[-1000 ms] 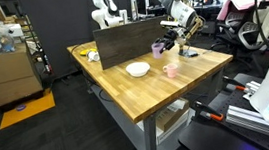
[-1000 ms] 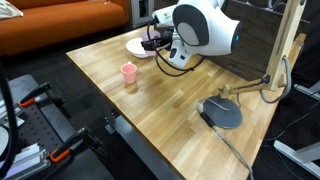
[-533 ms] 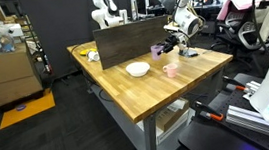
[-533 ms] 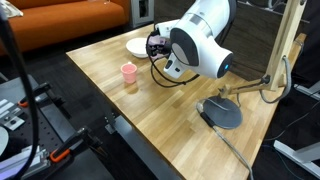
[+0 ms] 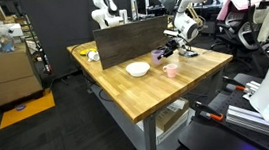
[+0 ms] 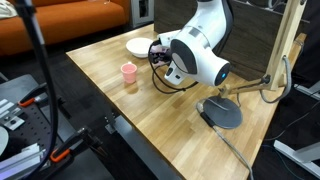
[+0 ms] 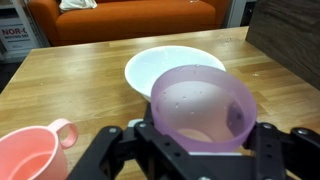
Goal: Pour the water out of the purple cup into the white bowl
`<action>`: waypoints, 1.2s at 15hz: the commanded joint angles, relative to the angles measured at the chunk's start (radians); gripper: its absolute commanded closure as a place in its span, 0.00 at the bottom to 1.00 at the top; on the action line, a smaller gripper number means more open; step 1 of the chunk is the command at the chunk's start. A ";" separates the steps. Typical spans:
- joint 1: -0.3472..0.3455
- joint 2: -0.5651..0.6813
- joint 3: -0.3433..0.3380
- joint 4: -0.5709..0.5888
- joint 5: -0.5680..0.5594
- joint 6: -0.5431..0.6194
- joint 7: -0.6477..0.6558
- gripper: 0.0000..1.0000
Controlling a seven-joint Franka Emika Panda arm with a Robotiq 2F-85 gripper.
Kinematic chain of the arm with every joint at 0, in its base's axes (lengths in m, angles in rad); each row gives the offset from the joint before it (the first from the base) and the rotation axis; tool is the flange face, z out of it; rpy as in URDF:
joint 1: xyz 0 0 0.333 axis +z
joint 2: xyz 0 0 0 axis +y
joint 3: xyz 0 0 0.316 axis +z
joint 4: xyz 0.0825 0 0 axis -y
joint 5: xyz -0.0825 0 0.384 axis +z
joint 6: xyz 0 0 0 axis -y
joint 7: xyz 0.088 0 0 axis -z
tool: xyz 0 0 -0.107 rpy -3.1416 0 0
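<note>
The hand is clenched on the purple cup, which it holds upright, just short of the white bowl. A pink cup stands on the counter, off to one side of the bowl. Likely risks: letting go of the cup too high or unevenly could topple it, and the smooth cup might slip in the grip.

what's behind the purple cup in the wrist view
The white bowl lies just beyond the purple cup on the wooden table; its visible part looks empty. The cup covers the bowl's near right rim, so that part is hidden.
</note>
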 commanded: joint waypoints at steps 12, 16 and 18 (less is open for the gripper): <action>0.008 0.049 -0.016 0.059 0.000 -0.018 0.004 0.00; 0.009 0.038 -0.018 0.056 -0.003 -0.023 0.000 0.00; 0.013 0.021 -0.022 0.040 -0.006 -0.018 -0.008 0.00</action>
